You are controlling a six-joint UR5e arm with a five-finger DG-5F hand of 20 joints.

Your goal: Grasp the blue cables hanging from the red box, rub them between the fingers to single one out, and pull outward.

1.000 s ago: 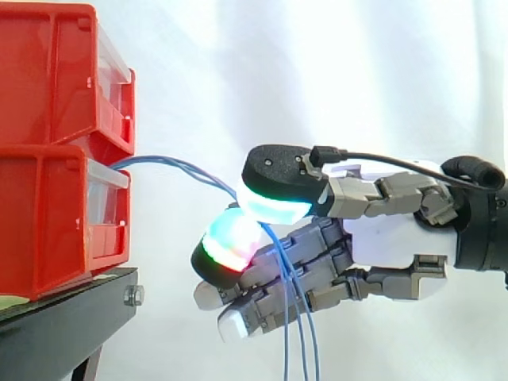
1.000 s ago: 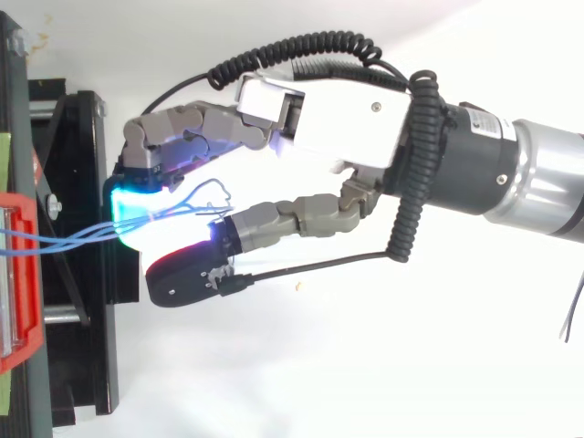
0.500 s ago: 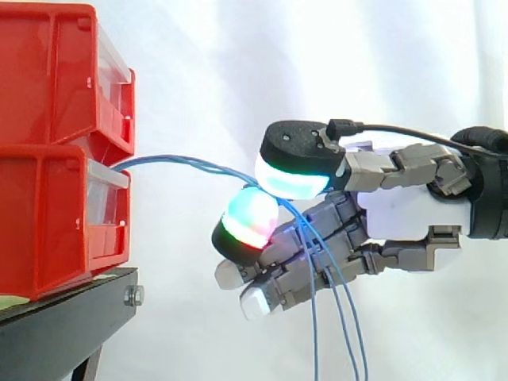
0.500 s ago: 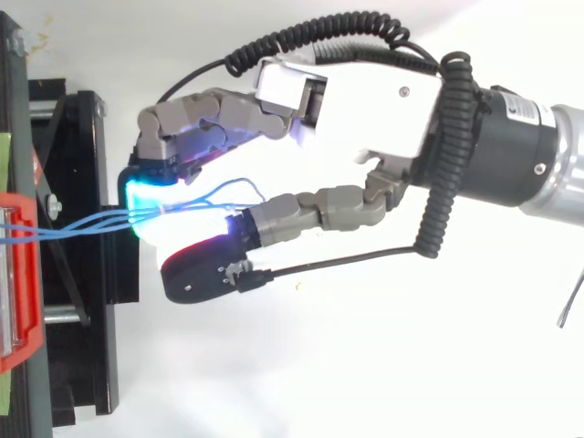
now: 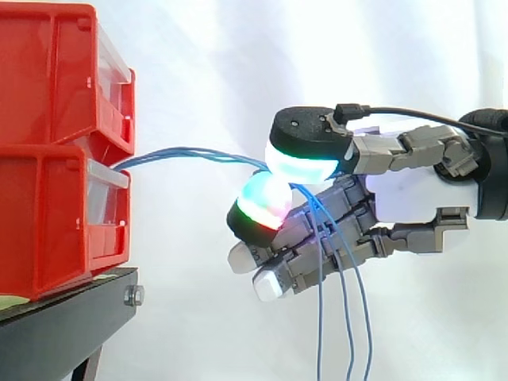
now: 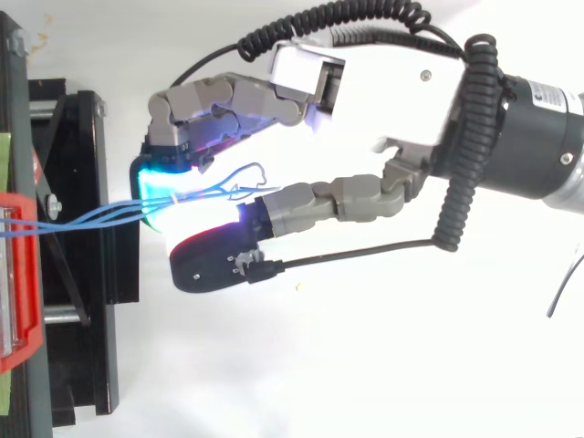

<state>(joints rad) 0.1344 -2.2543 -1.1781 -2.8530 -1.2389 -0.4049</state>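
In the side view, nearest the camera, the loose ends of the thin blue cables [image 5: 321, 317] hang as separate strands down the lower centre-right of the frame, passing in front of the curled grey fingers and running off the bottom edge. Just behind them is the robot's white and grey hand [image 5: 421, 194], which reaches in from the right edge at mid-height. It is closed in a pinch. The thumb's pad [image 5: 305, 163], glowing cyan under a black cap, presses down from above, and a fingertip pad [image 5: 266, 202], glowing green and red, presses up from below, with the cables caught between the two. The other fingers are curled beneath the pinch, pale tips pointing left. From the pinch the cables run left in a close bundle, almost level and slightly arched, across the open gap at mid-frame. They run to the clear front panel [image 5: 107, 186] of the lower red plastic bin [image 5: 48, 214] at the left edge and go in at the top of it. An upper red plastic bin [image 5: 55, 71] sits stacked on that one in the upper left corner. Both rest on the black metal stand [image 5: 63, 325] in the lower left corner. The white curtain [image 5: 238, 63] fills the background. In the top view the hand [image 6: 383, 91] enters from the upper right. The cables [image 6: 91, 217] stretch from the left edge to the cyan pad [image 6: 155, 182] left of centre, and a small curl of cable lies just right of the pinch.
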